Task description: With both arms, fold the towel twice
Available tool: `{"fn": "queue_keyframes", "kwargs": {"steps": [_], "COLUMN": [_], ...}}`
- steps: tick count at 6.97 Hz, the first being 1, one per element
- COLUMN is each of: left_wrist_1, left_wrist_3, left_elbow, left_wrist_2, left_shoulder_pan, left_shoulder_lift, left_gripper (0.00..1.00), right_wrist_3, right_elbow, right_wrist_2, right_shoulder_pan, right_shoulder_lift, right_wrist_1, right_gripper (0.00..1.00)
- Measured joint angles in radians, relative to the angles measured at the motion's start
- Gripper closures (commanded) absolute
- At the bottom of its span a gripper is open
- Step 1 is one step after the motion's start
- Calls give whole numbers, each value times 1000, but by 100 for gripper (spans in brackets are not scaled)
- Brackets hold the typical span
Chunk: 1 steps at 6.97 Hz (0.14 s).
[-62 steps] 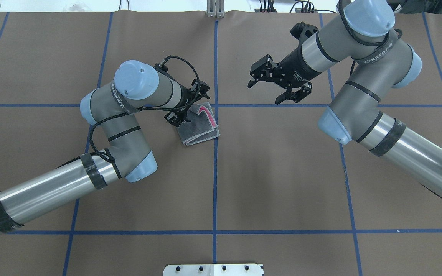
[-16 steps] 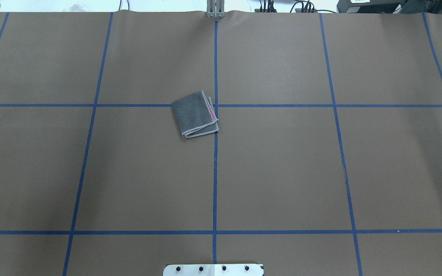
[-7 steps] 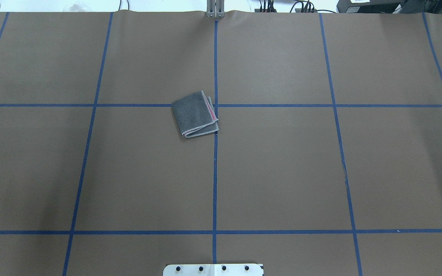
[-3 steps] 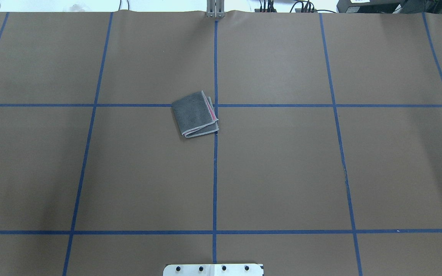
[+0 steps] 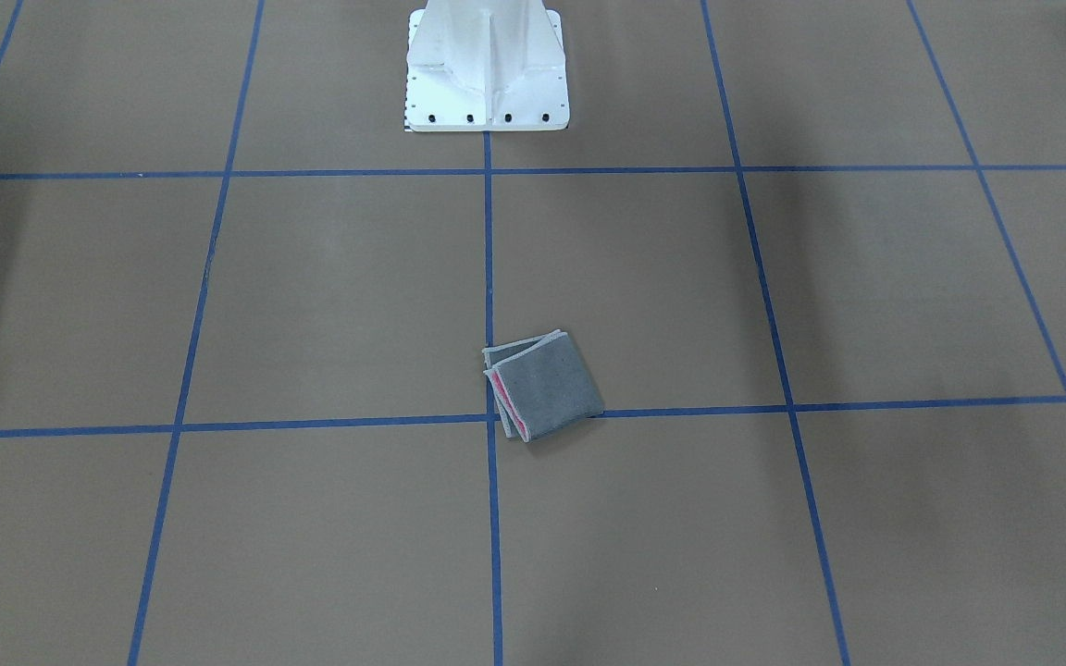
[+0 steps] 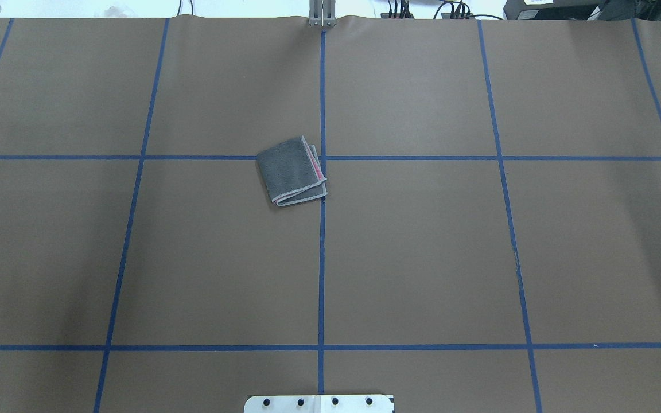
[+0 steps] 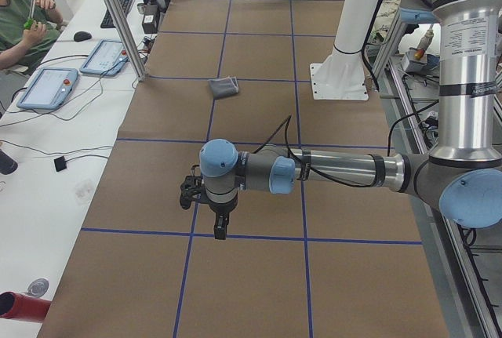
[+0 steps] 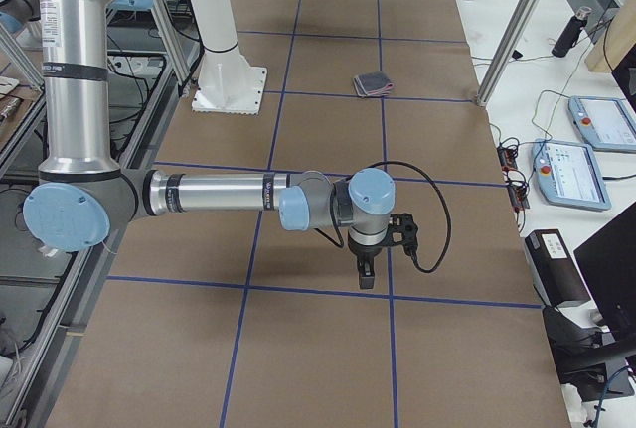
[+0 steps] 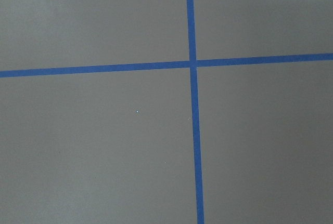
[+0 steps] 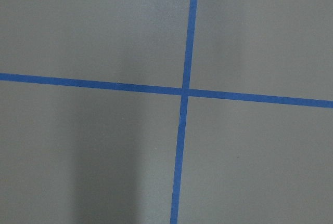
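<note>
**Brown table, one small folded towel, both arms far off**

Brown paper covers the table [image 6: 422,258], and blue lines [image 6: 321,275] cut it into big squares. We see the towel [image 6: 290,171] lying flat where two blue lines cross, well apart from the white stand [image 5: 487,65]. It is folded into a small square with its grey side up. A thin pink strip peeks out along one edge, and the pale hem shows in layers. Most of it sits on the robot's left of the middle line, and one edge touches that line.

We find the left arm [image 7: 329,169] only in the view from the table's left end. It reaches out low over the table, well apart from the towel. The left fingers [image 7: 220,228] point down near a blue line. We cannot tell how far open they are, but they hold nothing.

We find the right arm [image 8: 219,193] only in the view from the other end. It reaches out low too, far from the towel. The right fingers [image 8: 365,274] point down as well, and again we cannot tell how they stand.

Both wrist cameras show only brown table with two blue lines crossing.
</note>
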Motion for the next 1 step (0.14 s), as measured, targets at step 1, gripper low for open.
{"fn": "queue_keyframes", "kwargs": {"steps": [1], "left_wrist_1": [0], "left_wrist_3": [0], "left_elbow": [0], "left_wrist_2": [1], "left_shoulder_pan": [0], "left_shoulder_lift": [-1], "left_gripper": [0], "right_wrist_3": [0], "right_elbow": [0], "right_wrist_2": [10], "right_shoulder_pan": [0], "right_shoulder_lift": [-2], "right_wrist_1": [1], "right_gripper": [0]}}
